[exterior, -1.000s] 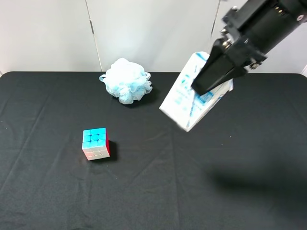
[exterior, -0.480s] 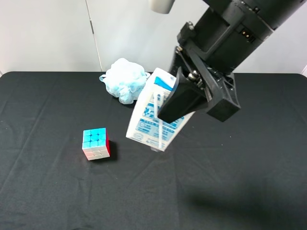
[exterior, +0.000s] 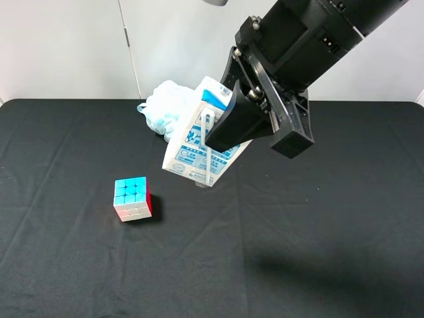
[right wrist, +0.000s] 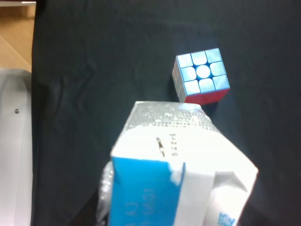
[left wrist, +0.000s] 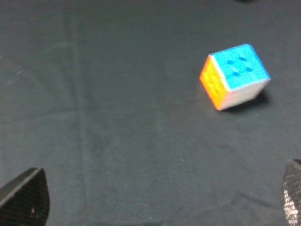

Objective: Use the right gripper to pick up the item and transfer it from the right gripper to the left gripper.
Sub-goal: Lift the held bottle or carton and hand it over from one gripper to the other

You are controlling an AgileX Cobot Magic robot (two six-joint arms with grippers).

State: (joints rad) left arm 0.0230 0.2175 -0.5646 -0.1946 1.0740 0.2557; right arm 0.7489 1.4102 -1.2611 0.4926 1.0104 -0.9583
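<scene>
We saw the right gripper (exterior: 220, 138) clamped on the carton (exterior: 187, 151), holding it tilted in the air above the black table (exterior: 344, 218), just in front of the bath puff (exterior: 159, 109); the left gripper (left wrist: 157, 207) hung spread wide over the cloth, holding nothing, near the puzzle cube (left wrist: 233, 75).

The carton (exterior: 189, 149) is white with a blue top and blue print, and its straw (exterior: 208, 159) is white too. The cube (exterior: 132, 198) shows a cyan top, a red right side and a pale near face; the left wrist view adds an orange face. The puff (exterior: 162, 109) is pale blue, and the tablecloth (exterior: 331, 252) is black.
</scene>
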